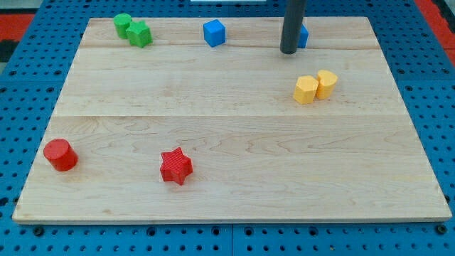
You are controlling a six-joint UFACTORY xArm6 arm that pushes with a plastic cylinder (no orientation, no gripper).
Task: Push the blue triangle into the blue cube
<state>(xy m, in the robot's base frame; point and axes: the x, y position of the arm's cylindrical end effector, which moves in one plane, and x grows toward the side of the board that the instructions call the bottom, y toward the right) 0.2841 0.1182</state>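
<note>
We are working with a bare rod and no jaws at all, so there is nothing to report as released, clenched or grasping; my tip (288,51) is resting on the wooden board (227,178) near the view's top, right of centre. The blue triangle (303,35) is sitting just behind the rod and mostly hidden by it; only a sliver is showing at the rod's right edge, so we cannot tell whether the tip is touching it or merely just beside it. The relation that matters: the blue cube (214,33) is lying well apart toward the view's left, on roughly the same line near the top edge; the triangle is lying to the right of the tip and slightly above it, so the tip is standing on the wrong side, between triangle and cube. We are judging that the tip needs to pass round to the triangle's right face before any leftward push can begin.

The strip between triangle and cube is looking free of other blocks. Two yellow blocks (315,87), touching each other, are lying below the triangle, near enough to matter if we detour on that side; two green blocks (132,30) are sitting beyond the cube at the top left; the red cylinder (60,154) and red star (175,166) are lying far off near the view's bottom left.
</note>
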